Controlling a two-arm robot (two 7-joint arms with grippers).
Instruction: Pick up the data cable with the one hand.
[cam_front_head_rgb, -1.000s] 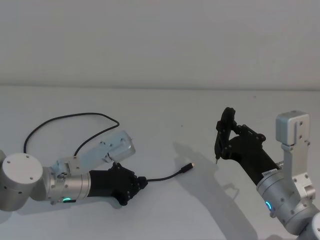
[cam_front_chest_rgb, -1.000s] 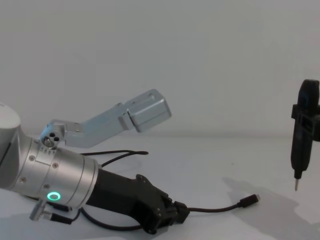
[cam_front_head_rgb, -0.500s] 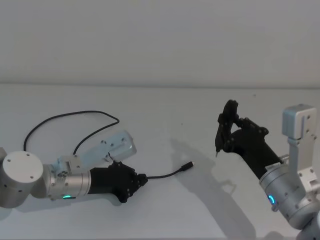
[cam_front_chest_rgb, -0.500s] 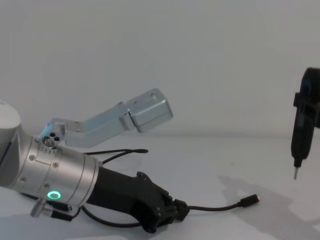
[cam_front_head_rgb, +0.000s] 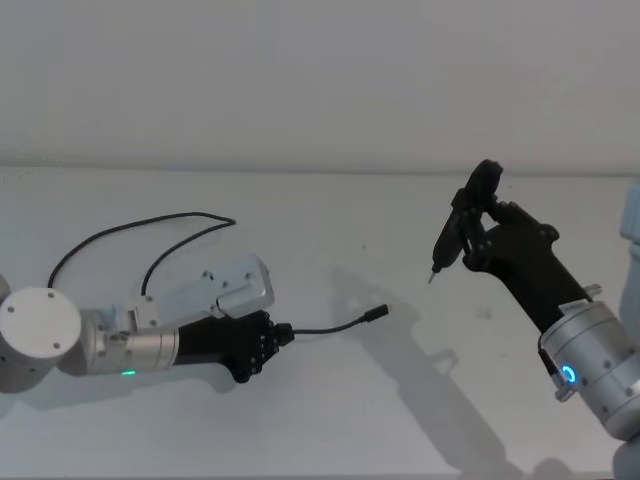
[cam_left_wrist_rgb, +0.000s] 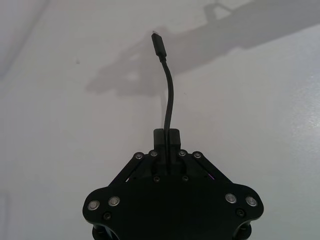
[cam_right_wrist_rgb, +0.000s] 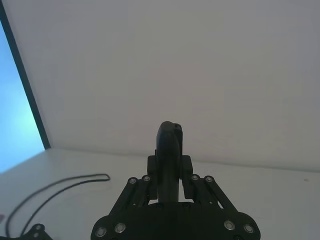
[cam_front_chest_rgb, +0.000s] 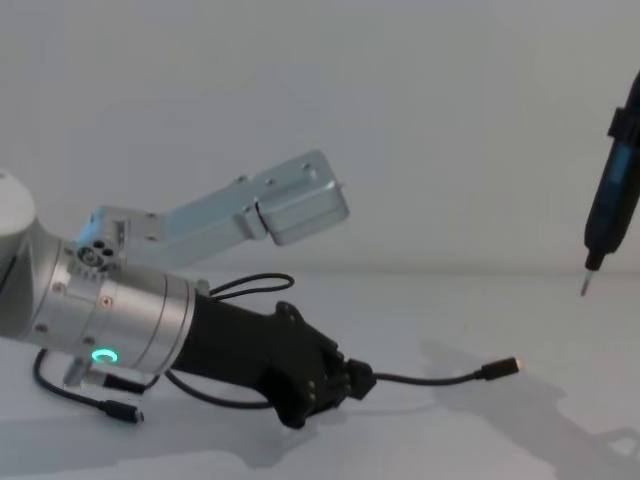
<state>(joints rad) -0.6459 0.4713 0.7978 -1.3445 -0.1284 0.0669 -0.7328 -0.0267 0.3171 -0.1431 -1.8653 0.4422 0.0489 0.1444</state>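
**Q:** Data cable (cam_front_head_rgb: 330, 327), black, one item: where is it?
**A:** It is in the left claw (cam_front_head_rgb: 281, 336), low over the near part of the white bench (cam_front_head_rgb: 330, 430). Both fingers are closed on it a short way back from one end.

**Q:** That end?
**A:** The free plug (cam_front_chest_rgb: 500, 368) is small and black with a metal tip. It sticks out past the fingers toward the robot's right, clear of the bench, with its shadow beneath.

**Q:** Remainder?
**A:** It runs back under the left arm and lies on the bench in a loose loop behind it. The second plug (cam_front_chest_rgb: 125, 412) rests on the bench below the silver wrist (cam_front_chest_rgb: 110, 320).

**Q:** Right claw (cam_front_head_rgb: 468, 228)?
**A:** It is raised on the right, farther back, well apart from the cable. It is closed on a slim black pen-shaped tool (cam_front_head_rgb: 443, 250), thin tip pointing down.
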